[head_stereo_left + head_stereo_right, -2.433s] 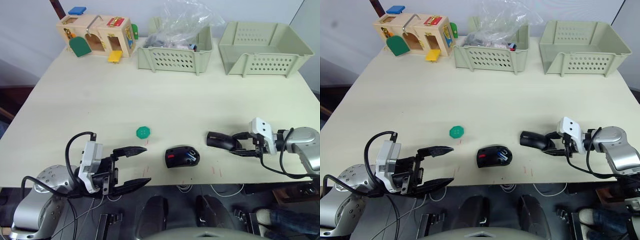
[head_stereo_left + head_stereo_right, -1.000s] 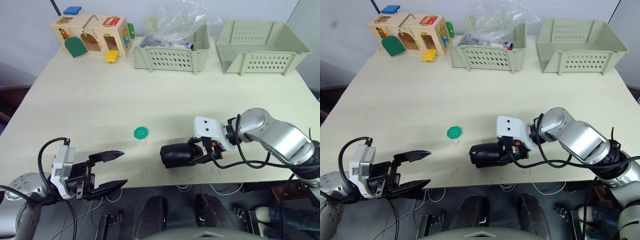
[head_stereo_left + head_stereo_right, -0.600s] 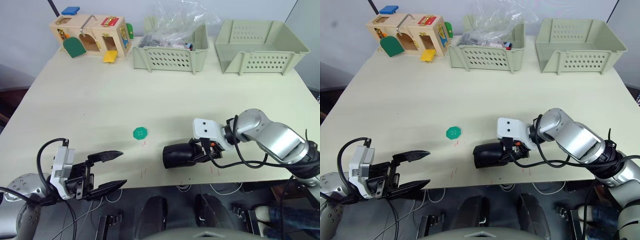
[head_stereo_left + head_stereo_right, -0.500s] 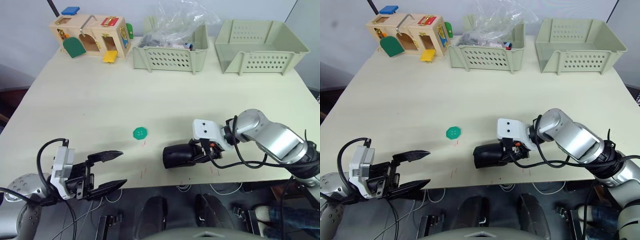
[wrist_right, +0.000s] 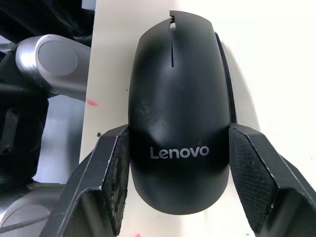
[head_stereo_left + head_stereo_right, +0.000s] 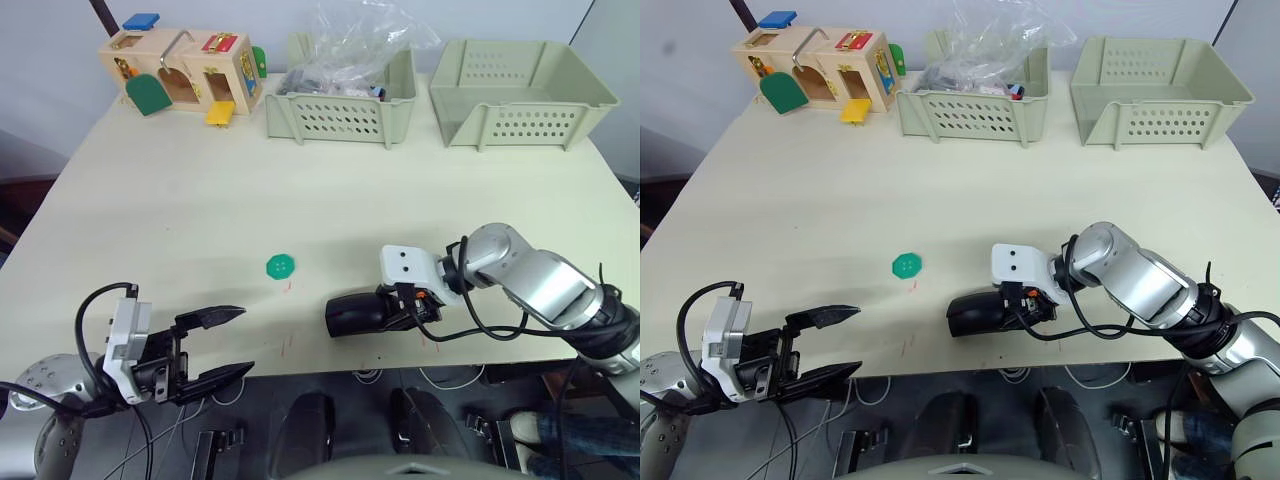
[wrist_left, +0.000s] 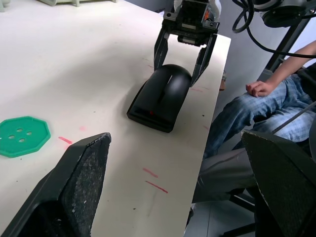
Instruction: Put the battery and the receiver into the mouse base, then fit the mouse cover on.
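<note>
The mouse cover (image 5: 178, 108) now sits on the mouse base (image 7: 148, 112) near the table's (image 6: 200, 230) front edge; a moment ago the base lay open with its insides showing. The right gripper (image 6: 400, 308) straddles the cover's rear, fingers (image 5: 112, 182) at its sides, gripping or just beside it, I cannot tell which. Left gripper (image 6: 225, 345) hangs wide open, empty, off the front edge. The fit looks nearly finished; seating is unconfirmed.

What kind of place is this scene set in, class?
Probably a robot test lab: a pale table carries practice items, a wooden latch-board toy, two plastic bins and a black mouse, while a seated person's hand waits beside it.
</note>
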